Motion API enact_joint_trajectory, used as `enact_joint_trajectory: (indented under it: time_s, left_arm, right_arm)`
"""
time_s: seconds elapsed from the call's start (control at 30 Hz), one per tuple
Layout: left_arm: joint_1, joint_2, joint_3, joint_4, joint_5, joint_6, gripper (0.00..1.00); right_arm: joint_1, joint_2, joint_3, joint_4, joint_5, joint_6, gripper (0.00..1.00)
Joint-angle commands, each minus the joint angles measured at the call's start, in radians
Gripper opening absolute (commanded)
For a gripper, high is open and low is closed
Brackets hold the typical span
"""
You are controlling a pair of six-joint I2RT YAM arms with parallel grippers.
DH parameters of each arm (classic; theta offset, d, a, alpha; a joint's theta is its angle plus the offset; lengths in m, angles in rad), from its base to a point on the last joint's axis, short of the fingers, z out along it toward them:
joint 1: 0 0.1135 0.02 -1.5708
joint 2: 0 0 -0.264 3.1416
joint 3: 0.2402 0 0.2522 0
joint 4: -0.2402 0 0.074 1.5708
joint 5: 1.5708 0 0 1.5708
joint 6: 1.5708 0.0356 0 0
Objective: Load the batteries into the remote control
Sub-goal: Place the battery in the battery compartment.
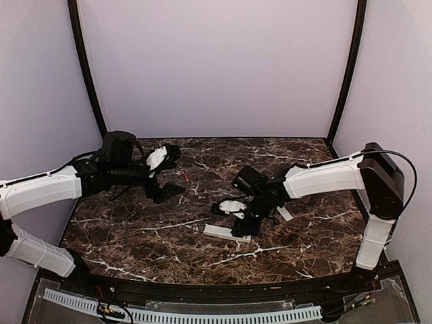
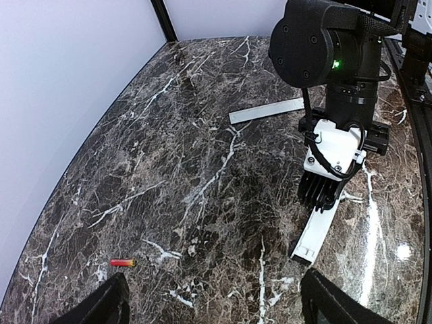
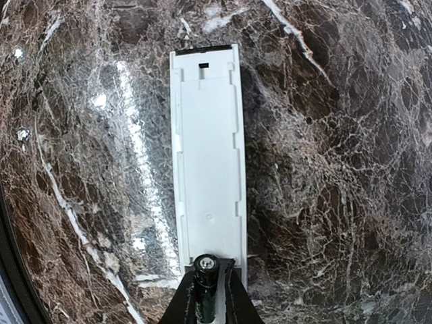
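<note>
Where the right gripper (image 3: 208, 270) sits: down at one end of the remote control (image 3: 209, 169), fingers pinched on the dark battery (image 3: 206, 289), which is lying tilted there
remote control: flat on the marble table (image 1: 135, 229), hollow side up, under the right gripper
left gripper (image 2: 216, 312): fingers spread wide, nothing between them, hanging over the table's left side
red-orange battery (image 2: 123, 262): loose on the table just ahead of the left gripper, well apart from the remote control
grey strip (image 2: 266, 111): lying flat beyond the right gripper, not touching the remote control
</note>
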Motion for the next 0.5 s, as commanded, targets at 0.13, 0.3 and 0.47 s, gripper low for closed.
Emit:
enact_joint_trajectory:
  time_s: [0.13,0.3,0.47]
  left_arm:
    - [0.004,0.006,0.007,-0.005,0.019,-0.008,0.87]
    - [0.004,0.006,0.006,-0.005,0.021,-0.007,0.87]
    - [0.004,0.005,0.006,-0.006,0.027,-0.005,0.87]
  right_arm:
    - [0.010,0.025,0.037,-0.071,0.031,-0.020,0.18]
    - [0.017,0.011,0.060,-0.097,0.031,-0.020,0.20]
    - [0.020,-0.005,0.074,-0.136,0.026,-0.023,0.26]
